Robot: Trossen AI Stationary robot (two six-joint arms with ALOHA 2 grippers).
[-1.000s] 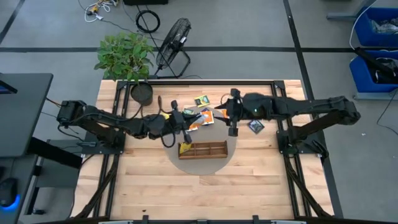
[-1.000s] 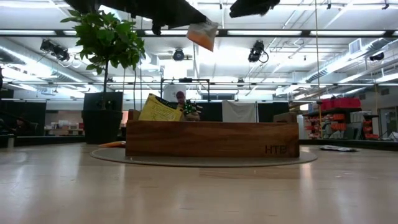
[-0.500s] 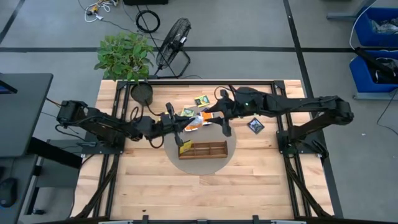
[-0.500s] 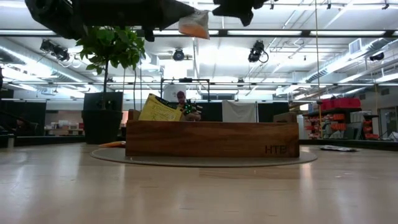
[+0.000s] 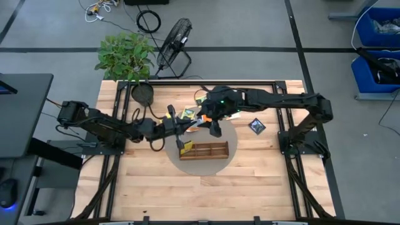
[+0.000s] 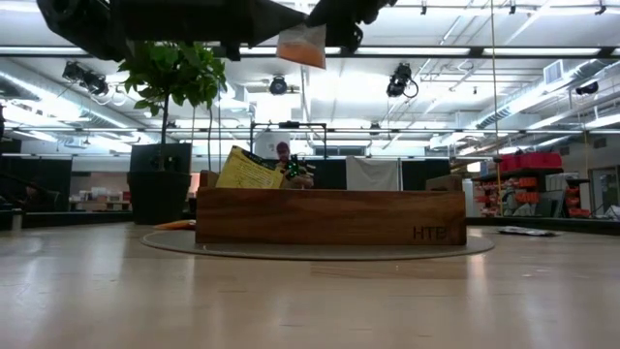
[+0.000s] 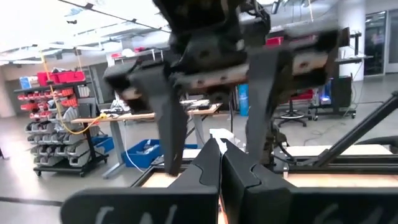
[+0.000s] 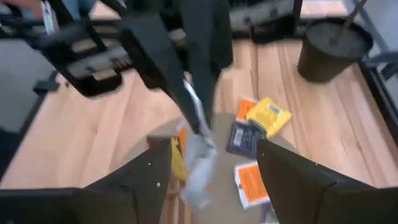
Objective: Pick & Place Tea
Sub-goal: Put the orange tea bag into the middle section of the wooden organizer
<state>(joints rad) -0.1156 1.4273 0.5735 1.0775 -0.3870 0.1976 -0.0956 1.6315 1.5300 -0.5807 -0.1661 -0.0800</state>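
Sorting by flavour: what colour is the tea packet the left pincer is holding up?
Orange and white packet, clearest in the low view.

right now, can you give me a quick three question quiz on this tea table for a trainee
1. True or false: the left gripper is shut on the orange and white tea packet, held in the air above the table.
2. Which end compartment of the long brown wooden tray holds the yellow tea packet? A the one nearer the left arm. B the middle one. C the one nearer the right arm.
3. Fill in: the right gripper stands ___ beside the held packet.

Key: 1 true. 2 A. 3 open.
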